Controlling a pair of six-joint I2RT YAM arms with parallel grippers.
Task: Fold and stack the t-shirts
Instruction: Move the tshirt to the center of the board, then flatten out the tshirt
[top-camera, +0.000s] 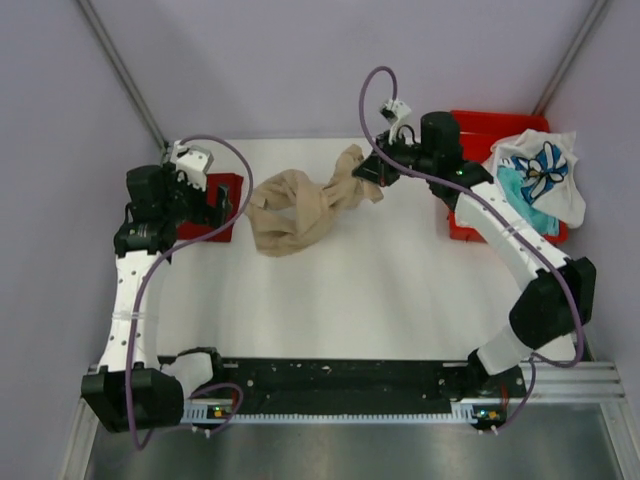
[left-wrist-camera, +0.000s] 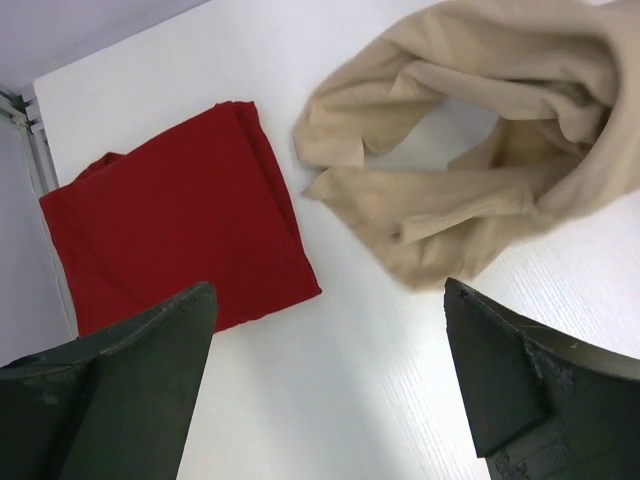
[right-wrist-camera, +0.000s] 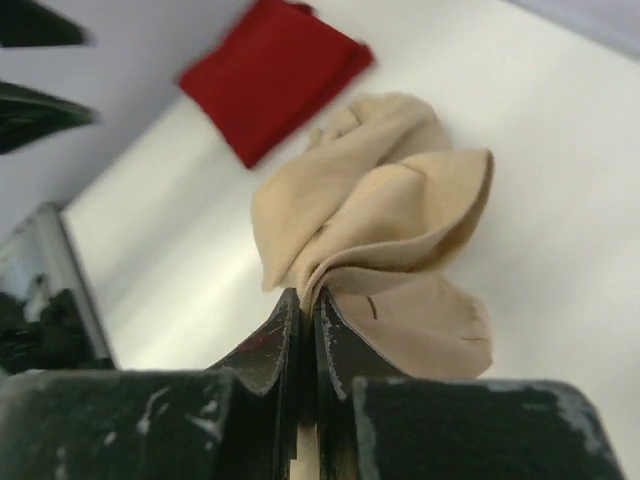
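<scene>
- Near half of table (top-camera: 380, 300): open white surface, free passage;
- Rear centre: crumpled tan shirt (top-camera: 295, 215) blocks;
- Rear left: folded red shirt (left-wrist-camera: 180, 235); rear right: red bin (top-camera: 480, 125).

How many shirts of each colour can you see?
tan shirt: 1
red shirt: 1
white shirt with blue print: 1
teal shirt: 1
Total: 4 shirts
</scene>
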